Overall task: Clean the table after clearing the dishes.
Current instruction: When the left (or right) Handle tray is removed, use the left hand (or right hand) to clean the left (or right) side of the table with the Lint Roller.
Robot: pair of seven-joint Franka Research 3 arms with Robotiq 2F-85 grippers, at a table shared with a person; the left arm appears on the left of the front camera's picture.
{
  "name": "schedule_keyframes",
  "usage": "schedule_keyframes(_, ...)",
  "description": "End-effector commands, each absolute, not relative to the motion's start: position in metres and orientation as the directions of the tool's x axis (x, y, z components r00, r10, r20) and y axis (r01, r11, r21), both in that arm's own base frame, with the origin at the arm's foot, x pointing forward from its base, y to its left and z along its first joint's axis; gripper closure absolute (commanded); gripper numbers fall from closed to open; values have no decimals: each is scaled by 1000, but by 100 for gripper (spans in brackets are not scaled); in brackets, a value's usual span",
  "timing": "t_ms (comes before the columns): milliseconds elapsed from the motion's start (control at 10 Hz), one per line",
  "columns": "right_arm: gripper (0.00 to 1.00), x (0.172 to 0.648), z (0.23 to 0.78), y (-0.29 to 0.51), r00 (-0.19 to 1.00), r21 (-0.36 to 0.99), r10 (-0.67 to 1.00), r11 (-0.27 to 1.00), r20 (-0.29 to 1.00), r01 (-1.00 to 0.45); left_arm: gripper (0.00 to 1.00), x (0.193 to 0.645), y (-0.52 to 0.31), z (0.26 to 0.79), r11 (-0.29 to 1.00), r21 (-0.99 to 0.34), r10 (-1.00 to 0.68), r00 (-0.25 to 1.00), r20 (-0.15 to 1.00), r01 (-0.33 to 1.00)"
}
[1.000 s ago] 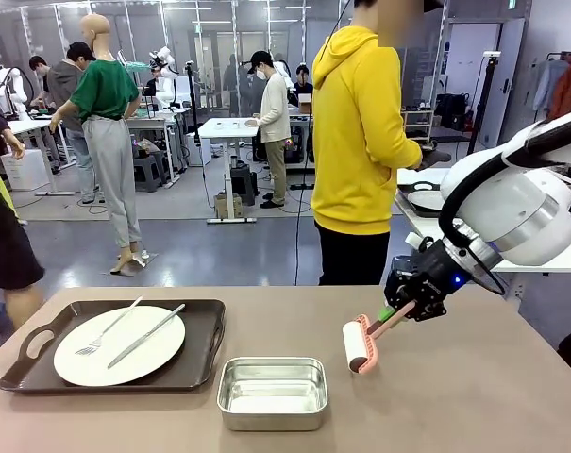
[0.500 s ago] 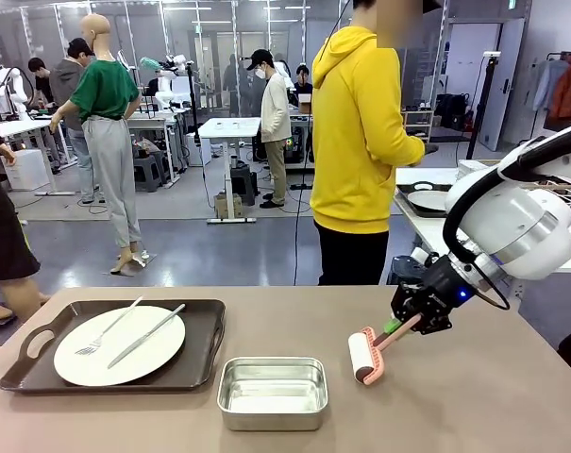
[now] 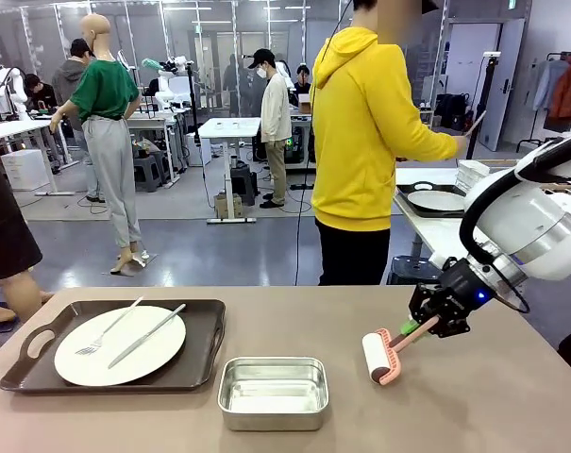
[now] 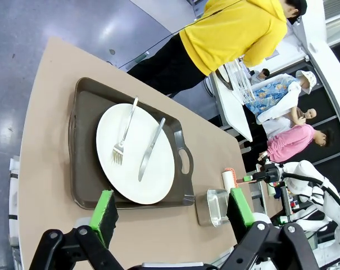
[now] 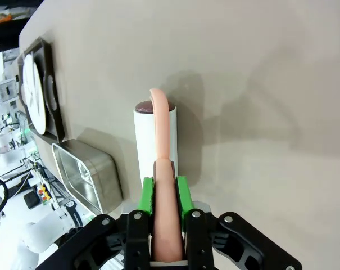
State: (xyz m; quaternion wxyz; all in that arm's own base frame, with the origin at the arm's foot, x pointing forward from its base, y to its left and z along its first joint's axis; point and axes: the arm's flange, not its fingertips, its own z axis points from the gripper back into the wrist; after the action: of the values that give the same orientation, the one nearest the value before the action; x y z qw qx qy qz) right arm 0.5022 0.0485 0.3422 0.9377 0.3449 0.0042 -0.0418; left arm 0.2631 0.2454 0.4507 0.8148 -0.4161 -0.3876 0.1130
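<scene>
Rectangular steel pan (image 3: 272, 392) sits open side up, front centre. Roller (image 3: 377, 358), white drum in a pink frame, is just right of it, not touching, handle angled up-right. Person in yellow hoodie (image 3: 365, 132) stands beyond, by a white side table (image 3: 419, 229).

Bright overhead light; soft shadows on table (image 5: 259, 67); wrist views fisheye-warped.

White plate (image 3: 139, 365), dark brown tray (image 3: 203, 354), taupe table (image 3: 493, 406), pink-handled white roller (image 3: 377, 358)

My front camera looks across the table (image 3: 512, 406) at the person (image 3: 361, 142). Left wrist looks down from high, right wrist from close; all share the pan (image 3: 272, 392).
</scene>
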Motion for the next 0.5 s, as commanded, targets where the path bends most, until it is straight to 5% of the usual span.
schedule_keyframes(0, 79, 495, 327, 17, 991, 462, -124, 877, -50, 133, 0, 262, 248, 450, 634, -759, 497, 674, 546, 147)
schedule_keyframes(400, 79, 483, 350, -20, 979, 357, -192, 912, -61, 201, 0, 262, 248, 450, 634, -759, 497, 674, 546, 147)
